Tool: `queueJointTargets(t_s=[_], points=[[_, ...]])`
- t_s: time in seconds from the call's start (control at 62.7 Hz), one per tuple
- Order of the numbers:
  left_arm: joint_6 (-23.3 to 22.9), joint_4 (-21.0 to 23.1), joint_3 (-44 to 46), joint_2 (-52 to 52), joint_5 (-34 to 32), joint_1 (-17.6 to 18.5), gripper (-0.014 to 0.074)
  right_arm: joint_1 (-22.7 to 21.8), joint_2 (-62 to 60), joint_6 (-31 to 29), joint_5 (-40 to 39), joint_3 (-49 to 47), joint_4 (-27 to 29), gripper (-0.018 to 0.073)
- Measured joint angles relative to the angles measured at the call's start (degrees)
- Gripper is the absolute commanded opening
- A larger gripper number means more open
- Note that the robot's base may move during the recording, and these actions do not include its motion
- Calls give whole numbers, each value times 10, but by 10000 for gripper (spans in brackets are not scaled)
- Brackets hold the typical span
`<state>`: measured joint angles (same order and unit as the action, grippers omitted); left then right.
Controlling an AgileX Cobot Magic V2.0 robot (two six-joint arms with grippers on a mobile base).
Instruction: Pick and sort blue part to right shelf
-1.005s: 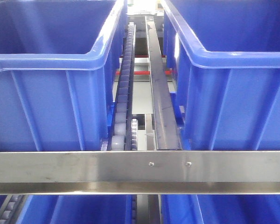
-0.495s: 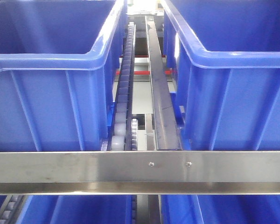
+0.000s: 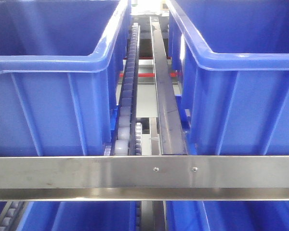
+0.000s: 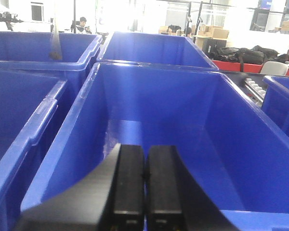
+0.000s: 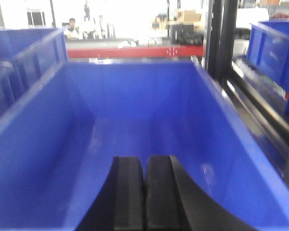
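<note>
Nearest the front camera runs the steel rail point(image 3: 144, 178) of the right shelf point(image 3: 168, 125), with two big blue bins behind it, the left bin point(image 3: 53, 96) and the right bin point(image 3: 241, 91), and a grey roller track point(image 3: 127, 101) going back between them.

In the wrist views, the left gripper point(image 4: 144, 178) has its black fingers point(image 4: 127, 183) pressed together with nothing between them, poised over a bin point(image 4: 135, 96). The right gripper point(image 5: 144, 187) is likewise closed and empty above another bin point(image 5: 130, 91).

The blue part shows in none of the pictures (the visible bin floors look bare). So either it has yet to be fetched, or it lies out of view; the pictures cannot settle which. Beyond the bins, a bright workshop with boxes point(image 4: 216, 32).
</note>
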<state>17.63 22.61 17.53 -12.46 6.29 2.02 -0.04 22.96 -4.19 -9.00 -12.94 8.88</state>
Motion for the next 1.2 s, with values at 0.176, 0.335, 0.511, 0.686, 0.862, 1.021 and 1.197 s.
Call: queueJointTargets(t_s=[0.176, 0.335, 0.511, 0.686, 0.862, 1.021, 1.197], points=[[0, 0, 0, 0, 0, 0, 134, 0, -45, 0, 1, 28, -74, 57], [0, 0, 0, 0, 0, 0, 134, 0, -121, 2, 0, 74, -89, 57], [0, 0, 0, 0, 0, 0, 134, 0, -212, 54, 7, 117, -89, 57], [0, 0, 0, 0, 0, 0, 134, 0, -235, 63, 29, 144, -94, 57], [0, 0, -1, 0, 0, 0, 134, 10, -235, 65, 45, 147, -97, 57], [0, 0, -1, 0, 0, 0, 134, 10, -235, 65, 46, 147, -97, 57], [0, 0, -1, 0, 0, 0, 134, 10, -235, 66, 47, 147, -97, 57]])
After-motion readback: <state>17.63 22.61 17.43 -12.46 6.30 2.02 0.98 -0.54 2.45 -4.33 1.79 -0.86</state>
